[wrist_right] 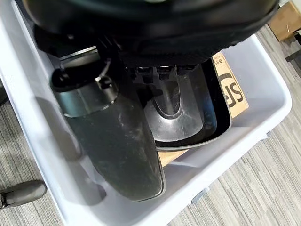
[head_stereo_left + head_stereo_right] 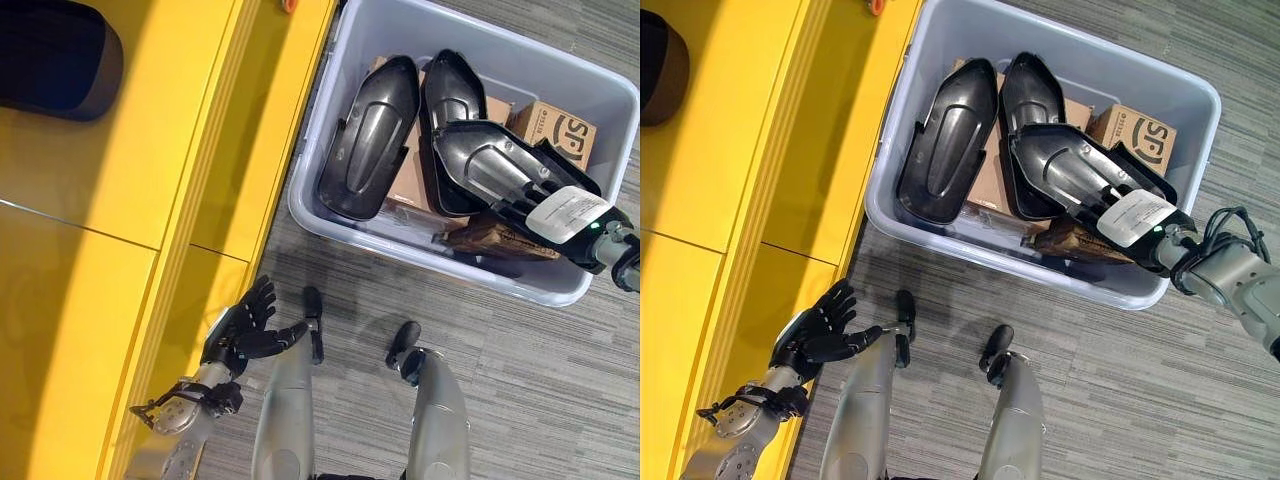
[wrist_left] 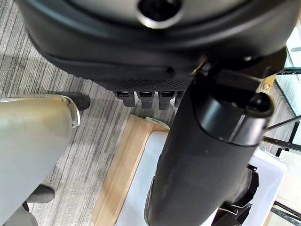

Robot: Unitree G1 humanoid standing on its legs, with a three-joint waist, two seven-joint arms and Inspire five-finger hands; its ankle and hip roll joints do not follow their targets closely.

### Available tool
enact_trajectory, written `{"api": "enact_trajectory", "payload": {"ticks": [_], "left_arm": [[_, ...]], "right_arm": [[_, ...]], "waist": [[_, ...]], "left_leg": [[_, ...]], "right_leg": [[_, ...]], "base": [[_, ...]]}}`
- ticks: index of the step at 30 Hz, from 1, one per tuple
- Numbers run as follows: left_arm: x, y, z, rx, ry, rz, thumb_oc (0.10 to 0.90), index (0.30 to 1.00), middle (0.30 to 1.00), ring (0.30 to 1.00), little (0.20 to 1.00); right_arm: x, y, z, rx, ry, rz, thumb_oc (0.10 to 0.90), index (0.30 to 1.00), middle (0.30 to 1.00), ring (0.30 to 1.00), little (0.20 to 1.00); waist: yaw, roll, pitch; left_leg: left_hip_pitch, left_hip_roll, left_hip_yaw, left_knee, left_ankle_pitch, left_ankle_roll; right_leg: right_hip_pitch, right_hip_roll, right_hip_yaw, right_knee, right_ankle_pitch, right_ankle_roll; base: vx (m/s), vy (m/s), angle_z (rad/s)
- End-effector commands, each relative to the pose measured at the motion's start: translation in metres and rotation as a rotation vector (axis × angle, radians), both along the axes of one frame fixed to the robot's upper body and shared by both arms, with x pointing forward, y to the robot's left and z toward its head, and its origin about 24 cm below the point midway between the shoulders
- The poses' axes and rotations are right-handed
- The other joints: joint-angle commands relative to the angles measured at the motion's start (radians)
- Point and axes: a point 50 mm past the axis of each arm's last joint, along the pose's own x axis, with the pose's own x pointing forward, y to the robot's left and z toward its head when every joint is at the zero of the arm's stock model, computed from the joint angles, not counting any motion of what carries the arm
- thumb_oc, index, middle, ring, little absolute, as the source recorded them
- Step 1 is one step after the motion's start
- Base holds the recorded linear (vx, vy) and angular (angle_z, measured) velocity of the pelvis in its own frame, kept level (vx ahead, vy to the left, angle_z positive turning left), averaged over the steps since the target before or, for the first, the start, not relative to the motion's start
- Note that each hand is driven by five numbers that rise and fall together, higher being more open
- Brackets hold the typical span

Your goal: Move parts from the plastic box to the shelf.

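Brown cardboard boxes (image 2: 556,128) lie under the parts; grey striped carpet (image 2: 520,370) covers the floor.

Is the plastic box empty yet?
No. The plastic box holds three black shell parts and cardboard boxes; the right hand reaches in.

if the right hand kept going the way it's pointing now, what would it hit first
Probably the dark moulded part lying on top in the plastic box. The right hand reaches into the box against that part already, though its fingers are hidden, so contact is uncertain. Behind it lie another dark part and cardboard boxes.
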Motion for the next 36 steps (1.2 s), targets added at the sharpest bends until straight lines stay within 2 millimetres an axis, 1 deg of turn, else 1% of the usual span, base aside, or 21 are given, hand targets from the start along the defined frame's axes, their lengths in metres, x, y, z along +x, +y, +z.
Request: {"api": "enact_trajectory", "payload": {"ticks": [1,8,10,17,24,27,30,32,33,34,35,36], "left_arm": [[-0.005,-0.005,0.023,-0.037,-0.125,-0.026,0.900,1.000,1.000,1.000,1.000],[-0.005,-0.004,0.025,-0.035,-0.132,-0.023,0.900,1.000,1.000,1.000,1.000],[-0.005,-0.004,0.025,-0.035,-0.132,-0.023,0.900,1.000,1.000,1.000,1.000],[-0.007,-0.003,0.027,-0.036,-0.142,-0.016,0.900,1.000,1.000,1.000,1.000],[-0.006,-0.004,0.028,-0.033,-0.143,-0.022,0.900,1.000,1.000,1.000,1.000],[-0.005,-0.005,0.028,-0.034,-0.142,-0.021,0.900,1.000,1.000,1.000,1.000],[-0.005,-0.007,0.027,-0.038,-0.142,-0.026,0.900,1.000,1.000,1.000,1.000],[-0.005,-0.007,0.027,-0.040,-0.143,-0.026,0.900,1.000,1.000,1.000,1.000],[-0.004,-0.008,0.027,-0.044,-0.143,-0.028,0.900,1.000,1.000,1.000,1.000],[-0.004,-0.008,0.027,-0.044,-0.143,-0.028,0.900,1.000,1.000,1.000,1.000],[-0.004,-0.008,0.026,-0.049,-0.141,-0.031,0.900,1.000,1.000,1.000,1.000],[-0.004,-0.008,0.026,-0.049,-0.141,-0.031,0.900,1.000,1.000,1.000,1.000]], "right_arm": [[-0.005,-0.016,0.048,-0.005,-0.157,-0.066,0.900,1.000,1.000,1.000,1.000],[-0.006,-0.021,0.045,0.004,-0.156,-0.089,0.900,1.000,1.000,1.000,1.000],[-0.005,-0.026,0.045,-0.002,-0.161,-0.113,0.900,1.000,1.000,1.000,1.000],[-0.002,-0.038,0.052,-0.010,-0.203,-0.169,0.900,1.000,1.000,1.000,1.000],[0.006,-0.038,0.056,-0.015,-0.223,-0.183,0.900,1.000,1.000,1.000,1.000],[0.011,-0.034,0.054,-0.009,-0.221,-0.177,0.900,1.000,1.000,1.000,1.000],[0.015,-0.024,0.053,0.002,-0.213,-0.144,0.900,1.000,1.000,1.000,1.000],[0.016,-0.022,0.053,0.003,-0.209,-0.138,0.900,1.000,1.000,1.000,1.000],[0.018,-0.017,0.053,0.015,-0.207,-0.116,0.900,1.000,1.000,1.000,1.000],[0.018,-0.017,0.053,0.015,-0.207,-0.116,0.900,1.000,1.000,1.000,1.000],[0.020,-0.009,0.053,0.034,-0.205,-0.089,0.900,1.000,1.000,1.000,1.000],[0.020,-0.009,0.054,0.034,-0.205,-0.090,0.900,1.000,1.000,1.000,1.000]], "waist": [[0.004,0.012,-0.009],[0.008,0.013,-0.009],[0.011,0.016,-0.009],[0.018,0.030,-0.009],[0.024,0.047,-0.009],[0.027,0.054,-0.009],[0.030,0.057,-0.009],[0.030,0.059,-0.009],[0.031,0.059,-0.009],[0.031,0.059,-0.009],[0.032,0.060,-0.009],[0.032,0.060,-0.009]], "left_leg": [[0.034,0.075,-0.112,0.088,-0.146,-0.089],[0.013,0.073,-0.111,0.107,-0.150,-0.086],[0.002,0.072,-0.111,0.111,-0.151,-0.086],[-0.025,0.067,-0.115,0.113,-0.144,-0.086],[-0.053,0.064,-0.116,0.121,-0.143,-0.084],[-0.063,0.063,-0.117,0.125,-0.142,-0.083],[-0.070,0.063,-0.120,0.128,-0.142,-0.082],[-0.069,0.062,-0.122,0.129,-0.142,-0.081],[-0.069,0.061,-0.121,0.129,-0.142,-0.081],[-0.069,0.061,-0.121,0.129,-0.142,-0.081],[-0.069,0.061,-0.123,0.130,-0.142,-0.080],[-0.069,0.060,-0.123,0.130,-0.142,-0.080]], "right_leg": [[0.026,-0.016,0.038,-0.037,0.034,0.065],[0.002,-0.021,0.046,-0.020,0.032,0.065],[-0.008,-0.022,0.047,-0.014,0.031,0.065],[-0.039,-0.025,0.047,0.002,0.026,0.061],[-0.072,-0.030,0.051,0.020,0.022,0.063],[-0.083,-0.031,0.052,0.027,0.021,0.063],[-0.089,-0.031,0.049,0.033,0.019,0.062],[-0.090,-0.032,0.049,0.038,0.017,0.061],[-0.090,-0.032,0.049,0.038,0.016,0.061],[-0.090,-0.032,0.049,0.039,0.016,0.061],[-0.089,-0.033,0.048,0.043,0.015,0.060],[-0.089,-0.033,0.048,0.043,0.014,0.060]], "base": [[0.00,0.000,0.00],[0.00,0.000,0.00],[0.00,0.000,0.00],[0.00,0.000,0.00],[0.00,0.000,0.00],[0.00,0.000,0.00],[0.00,0.000,0.00],[0.00,0.000,0.00],[0.00,0.000,0.00],[0.00,0.000,0.00],[0.00,0.000,0.00],[0.00,0.000,0.00]]}}
